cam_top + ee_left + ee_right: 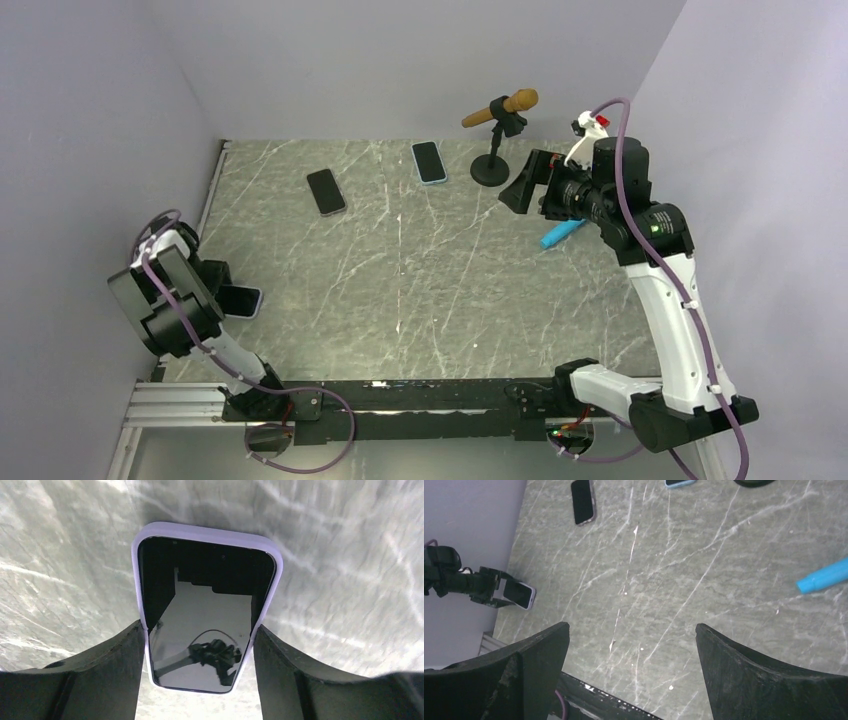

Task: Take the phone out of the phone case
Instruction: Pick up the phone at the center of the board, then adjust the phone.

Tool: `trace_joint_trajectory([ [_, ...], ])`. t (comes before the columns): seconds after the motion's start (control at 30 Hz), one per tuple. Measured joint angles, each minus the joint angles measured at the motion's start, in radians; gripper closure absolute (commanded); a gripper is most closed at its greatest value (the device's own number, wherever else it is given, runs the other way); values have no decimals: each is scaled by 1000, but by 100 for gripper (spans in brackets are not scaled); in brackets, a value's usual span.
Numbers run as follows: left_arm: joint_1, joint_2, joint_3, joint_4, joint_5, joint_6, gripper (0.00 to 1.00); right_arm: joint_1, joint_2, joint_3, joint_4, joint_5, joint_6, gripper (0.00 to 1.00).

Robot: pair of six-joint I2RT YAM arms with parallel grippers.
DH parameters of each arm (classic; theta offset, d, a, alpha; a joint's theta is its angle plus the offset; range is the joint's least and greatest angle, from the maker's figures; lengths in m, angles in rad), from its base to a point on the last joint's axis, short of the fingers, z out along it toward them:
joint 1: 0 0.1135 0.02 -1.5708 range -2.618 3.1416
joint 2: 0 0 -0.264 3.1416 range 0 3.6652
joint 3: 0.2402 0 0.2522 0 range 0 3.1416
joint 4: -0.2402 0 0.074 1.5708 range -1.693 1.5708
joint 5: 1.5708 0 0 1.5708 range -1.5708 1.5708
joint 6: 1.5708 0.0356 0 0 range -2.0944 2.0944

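The phone is sitting in its lavender phone case, screen up on the marble table, near-left side by the wall. The left gripper has its fingers right up against both long edges of the case, so it looks clamped on it, though the wrist view is tight. The right gripper hangs wide apart over the far right, holding nothing, near a blue cylinder.
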Motion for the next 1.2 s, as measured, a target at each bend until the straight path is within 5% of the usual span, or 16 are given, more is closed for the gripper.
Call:
trace_joint_trajectory([
  [0.3, -112, -206, -119, 28, 163, 157, 100, 0, -5, -200, -17, -20, 96, 0],
  [0.6, -534, -414, -98, 23, 350, 157, 100, 16, 14, -429, 48, -104, 172, 0],
  [0.87, -956, -439, -94, 77, 433, 36, 100, 256, -15, -663, 270, -183, 349, 5],
  [1.1, -1087, -416, -52, 94, 467, -83, 100, 439, 27, -652, 431, -172, 404, 6],
  [1.2, -1112, -415, -52, 103, 474, -141, 100, 505, 53, -637, 484, -141, 412, 16],
])
